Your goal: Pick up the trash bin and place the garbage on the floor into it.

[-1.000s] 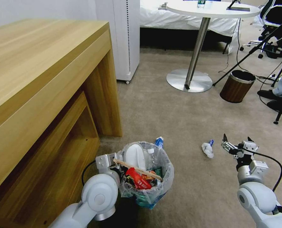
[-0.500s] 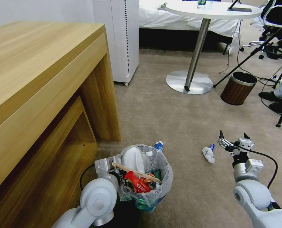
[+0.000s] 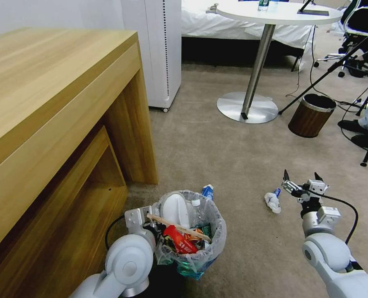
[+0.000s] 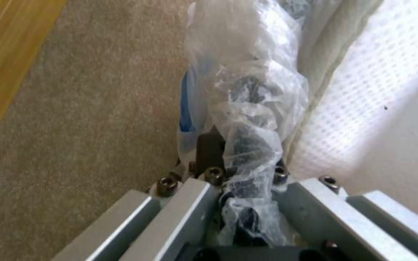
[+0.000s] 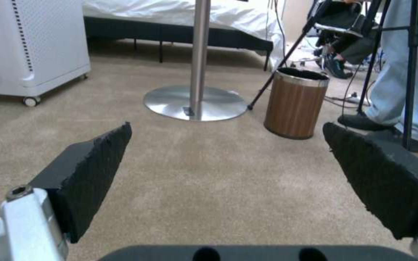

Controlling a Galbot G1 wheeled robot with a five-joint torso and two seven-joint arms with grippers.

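Note:
The trash bin, lined with a crinkled clear bag, holds a white slipper, red wrappers, a can and a wooden stick. My left gripper is shut on its near-left rim; the left wrist view has the bag pinched in my left gripper. A blue-white carton pokes up at the bin's far rim. The crumpled white paper with a blue bit lies on the beige floor, right of the bin. My right gripper hovers open just right of the paper, with nothing between its fingers.
A wooden desk walls off the left side. Ahead stand a white wheeled unit, a round table's metal base and a brown wood-look bin. Tripod legs and a person's shoes crowd the far right.
The camera shifted a little a second ago. My right gripper has drifted slightly toward the crumpled paper, still open. The left gripper keeps its hold on the bin.

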